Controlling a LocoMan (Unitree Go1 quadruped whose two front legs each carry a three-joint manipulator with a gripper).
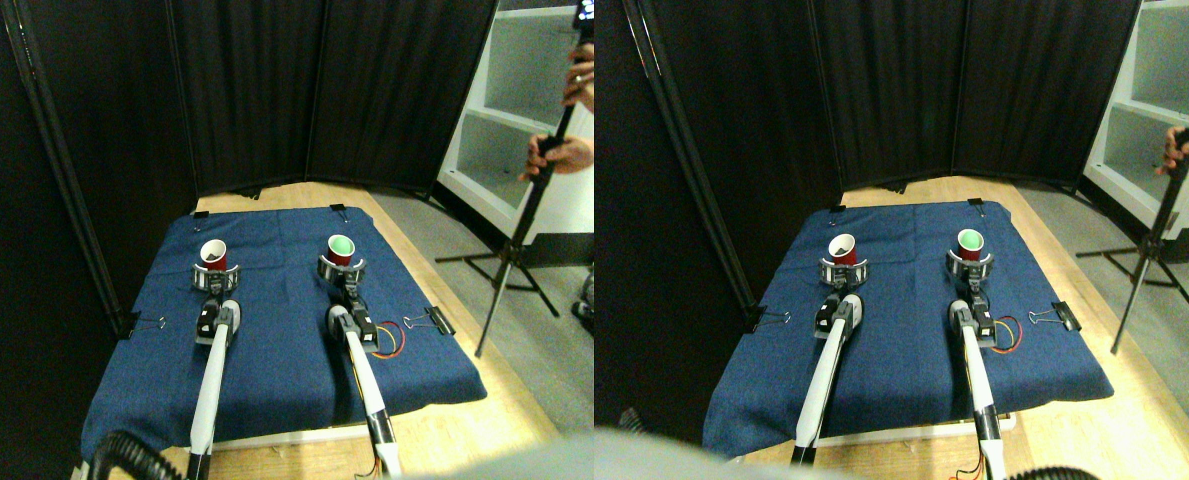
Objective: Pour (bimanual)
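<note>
Work surface: blue cloth (pixel 284 350) spread over a wooden table (pixel 454 440), pinned at the edges with binder clips (pixel 432 320).
Left cup: red cup (pixel 213 254), upright, white inside, on the cloth's far left.
Right cup: red cup with green interior (pixel 341 249), upright, well apart from the left cup.
Left gripper (pixel 216 276): jaws closed around the left cup's base.
Right gripper (pixel 341 270): jaws clasping the right cup's base.
Bystander: a person's hands (pixel 560 155) grip a black tripod pole (pixel 529 215) at the right, beside white shelving (pixel 514 120).
Backdrop: black curtain panels (pixel 284 90).
</note>
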